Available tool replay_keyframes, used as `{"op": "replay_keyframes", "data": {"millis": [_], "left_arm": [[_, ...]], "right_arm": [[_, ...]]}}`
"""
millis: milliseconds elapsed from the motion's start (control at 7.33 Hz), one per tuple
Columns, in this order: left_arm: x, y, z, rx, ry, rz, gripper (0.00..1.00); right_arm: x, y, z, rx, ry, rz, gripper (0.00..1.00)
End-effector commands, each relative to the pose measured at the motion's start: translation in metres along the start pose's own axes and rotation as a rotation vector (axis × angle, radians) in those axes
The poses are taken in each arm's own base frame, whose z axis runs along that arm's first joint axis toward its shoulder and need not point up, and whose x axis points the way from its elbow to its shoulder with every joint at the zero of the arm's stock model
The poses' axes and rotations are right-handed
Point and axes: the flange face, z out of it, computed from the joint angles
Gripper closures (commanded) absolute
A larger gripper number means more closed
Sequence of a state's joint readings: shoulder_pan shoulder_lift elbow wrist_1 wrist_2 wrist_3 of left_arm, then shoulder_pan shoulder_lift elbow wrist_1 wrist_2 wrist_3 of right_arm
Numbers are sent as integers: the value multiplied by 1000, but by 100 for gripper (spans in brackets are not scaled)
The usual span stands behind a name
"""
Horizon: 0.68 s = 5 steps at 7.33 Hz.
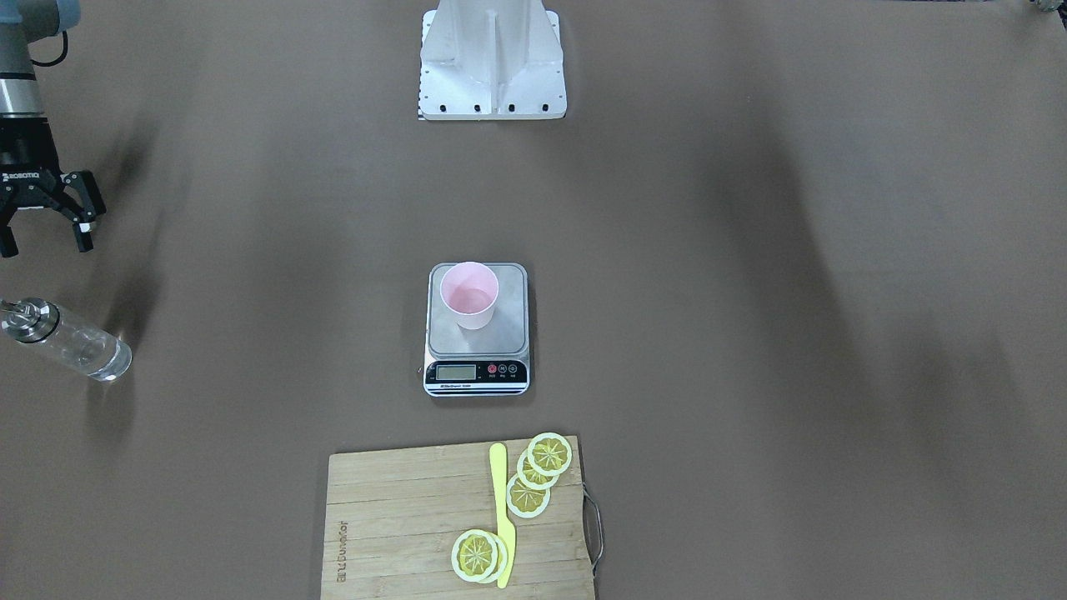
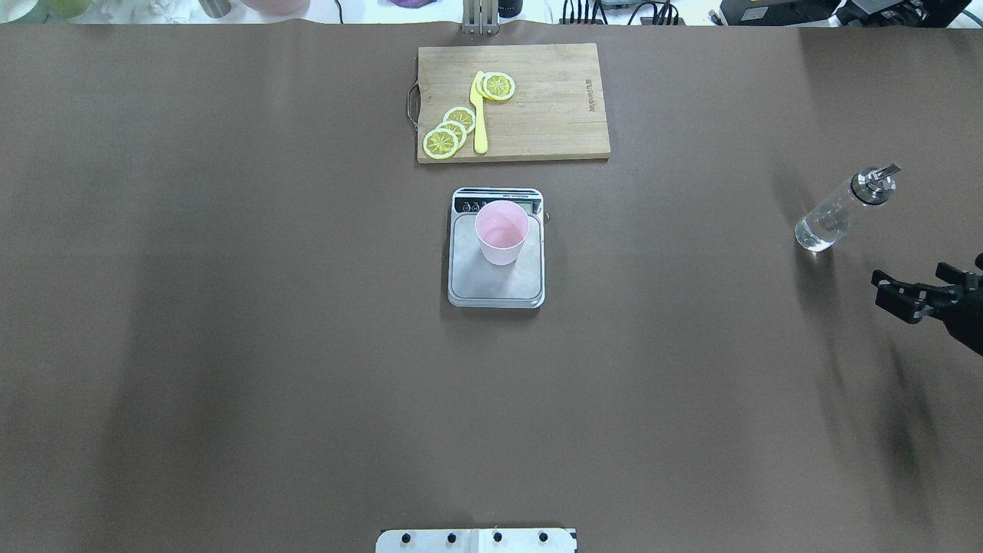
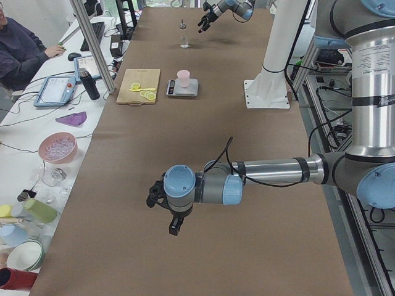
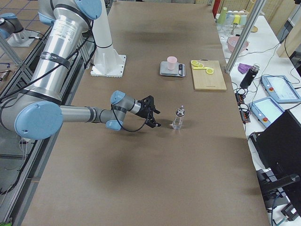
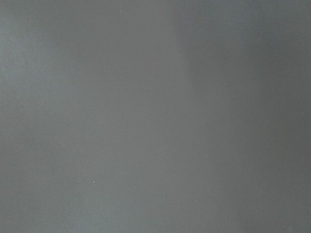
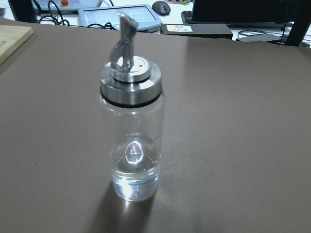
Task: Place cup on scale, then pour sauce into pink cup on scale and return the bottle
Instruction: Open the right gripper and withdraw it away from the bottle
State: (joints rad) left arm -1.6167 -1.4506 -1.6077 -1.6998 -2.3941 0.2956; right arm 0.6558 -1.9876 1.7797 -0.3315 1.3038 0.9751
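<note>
- The small pale pink tapered cup (image 1: pixel 469 293) stood upright on the silver-grey steel platform of the rectangular digital kitchen scale (image 1: pixel 500 329), near the platform's middle, a little toward the black display strip.
- The scale sat at the middle of the brown tabletop (image 2: pixel 230 307), display end turned away from the robot.
- Over on the robot's right, the small clear glass bottle with the shiny silver pourer cap (image 2: pixel 833 211) stood upright on the tabletop, well apart from the scale.
- The wrist view showed the clear, colourless sauce (image 6: pixel 133 182) sitting low in the bottle, most of the glass above it empty.
- The right tool (image 2: pixel 921 284) hung above the tabletop just on the robot's side of the bottle, its black fingers spread wide and gripping nothing, a clear gap between them and the glass.
- The left tool (image 3: pixel 162 206) hovered over bare tabletop far off on the robot's left; only the side view caught it, and its fingers were spread wide.
- Beyond the scale, on the far side from the robot, lay a pale wooden cutting board (image 2: pixel 553 115) carrying yellow lemon slices (image 2: pixel 449 132) and a yellow plastic knife (image 2: pixel 480 115).
</note>
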Motion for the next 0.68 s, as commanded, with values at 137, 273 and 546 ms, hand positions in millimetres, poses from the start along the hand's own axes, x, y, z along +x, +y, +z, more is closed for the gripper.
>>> {"op": "replay_keyframes", "data": {"millis": [137,273,546], "left_arm": [[1,0,1,0,5,1,2],[0,1,1,-2,4,-1,2],[0,1,1,-1,6,1,2]], "right_arm": [[113,-69,28,-121,-39,-53,0],[149,-93,44,-151,-46,-35,0],[170,-154,62,-252,-19,-54,0]]}}
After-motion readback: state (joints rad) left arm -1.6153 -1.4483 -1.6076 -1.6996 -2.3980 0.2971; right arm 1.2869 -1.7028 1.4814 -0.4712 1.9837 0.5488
